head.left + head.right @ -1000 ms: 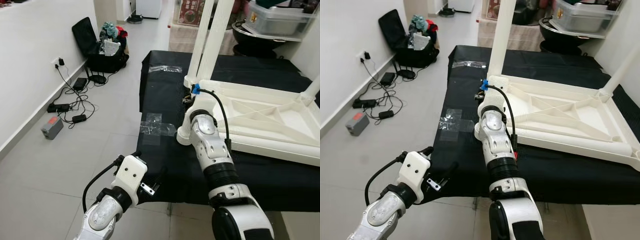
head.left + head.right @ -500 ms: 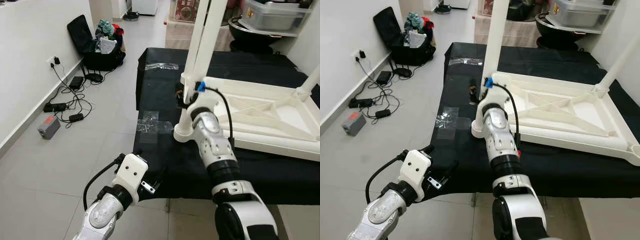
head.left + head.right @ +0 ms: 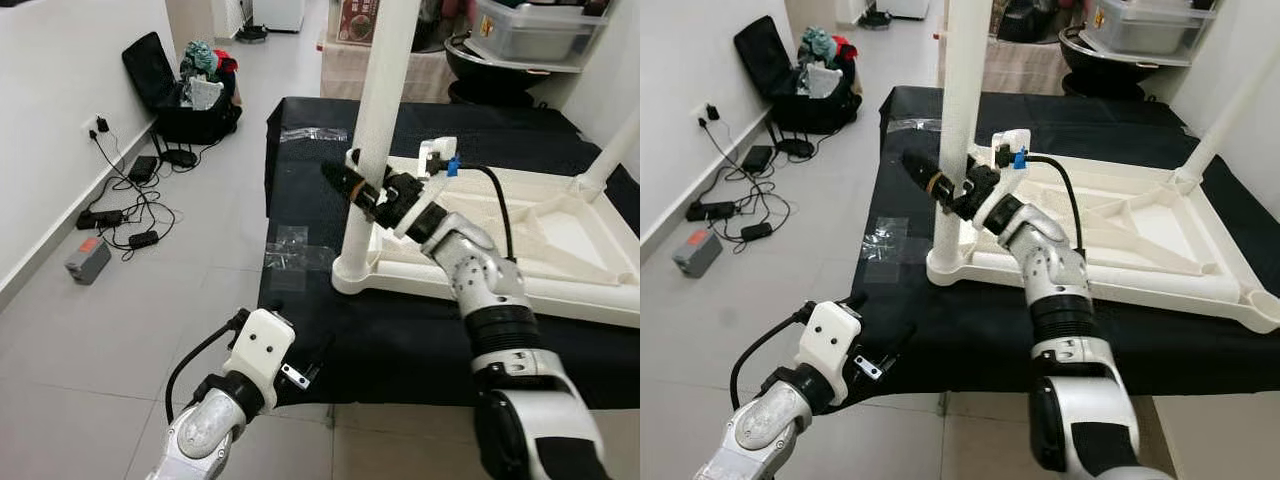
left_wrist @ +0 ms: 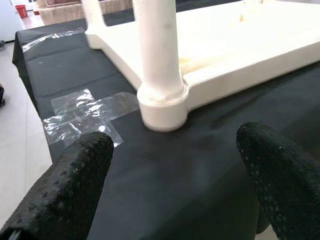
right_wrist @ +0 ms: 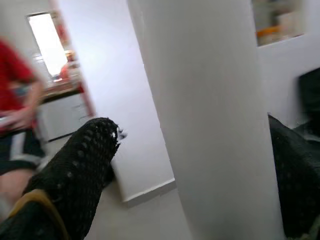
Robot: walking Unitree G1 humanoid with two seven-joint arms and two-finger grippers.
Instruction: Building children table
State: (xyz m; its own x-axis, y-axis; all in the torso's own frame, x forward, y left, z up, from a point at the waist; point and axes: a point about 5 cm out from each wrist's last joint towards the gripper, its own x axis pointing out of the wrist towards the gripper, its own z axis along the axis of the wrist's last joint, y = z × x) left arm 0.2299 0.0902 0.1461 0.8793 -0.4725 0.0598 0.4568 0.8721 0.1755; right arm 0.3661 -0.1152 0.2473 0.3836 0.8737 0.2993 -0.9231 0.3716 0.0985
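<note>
One white leg (image 3: pixel 378 140) is standing upright in the near corner socket of the overturned children's table (image 3: pixel 560 245), and that leg is your landmark for this step. The children's table itself is lying upside down on the black-covered table (image 3: pixel 330 190), ribs facing up, with another leg rising at its far corner.

Your right end effector (image 3: pixel 952 186) is sitting around the leg partway up, one finger showing on each side of it in the right wrist view. The fingers are spread wider than the leg there, so you are bracketing it, not yet squeezing it. Your left end effector (image 4: pixel 165 165) is hovering low in front of the leg's base, fingers well apart and holding nothing, with the socket collar framed between them.

You are probably seating or checking this leg. To do it well:
- Keep the fingers square to the leg so it is not being levered sideways.
- Close gently; smooth plastic is likely to slip if you are twisting hard.
- Press straight down along the leg toward the socket.
- Watch the collar in the left wrist view for any gap.

The clear tape (image 4: pixel 85 112) beside the base is not in your way.
</note>
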